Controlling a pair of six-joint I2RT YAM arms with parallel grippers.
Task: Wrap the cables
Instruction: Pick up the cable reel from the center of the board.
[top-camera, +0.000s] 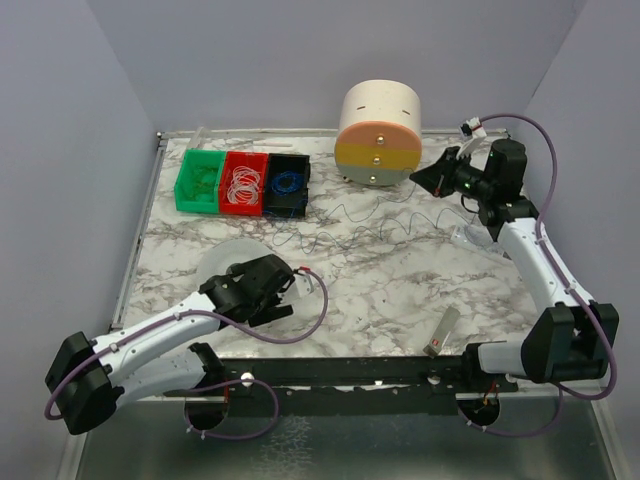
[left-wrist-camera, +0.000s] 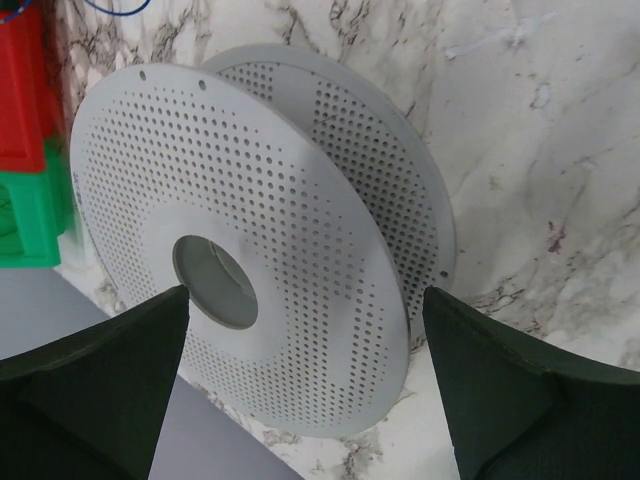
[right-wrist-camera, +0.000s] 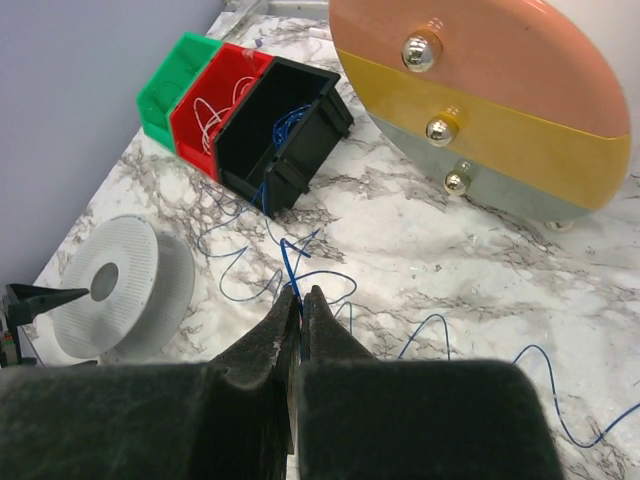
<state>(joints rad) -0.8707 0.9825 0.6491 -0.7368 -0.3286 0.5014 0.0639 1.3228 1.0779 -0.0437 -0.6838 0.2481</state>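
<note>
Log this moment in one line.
left end effector: open, facing grey perforated plastic spool | right end effector: shut on thin squiggly dark wire

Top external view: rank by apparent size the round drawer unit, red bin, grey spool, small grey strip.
1. round drawer unit
2. grey spool and red bin, about alike (spool partly hidden)
3. small grey strip

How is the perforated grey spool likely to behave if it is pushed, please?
The perforated grey spool lies flat on one flange, so it would probably slide. Its thin, hole-riddled flanges suggest it is light, so it may skid easily.
</note>
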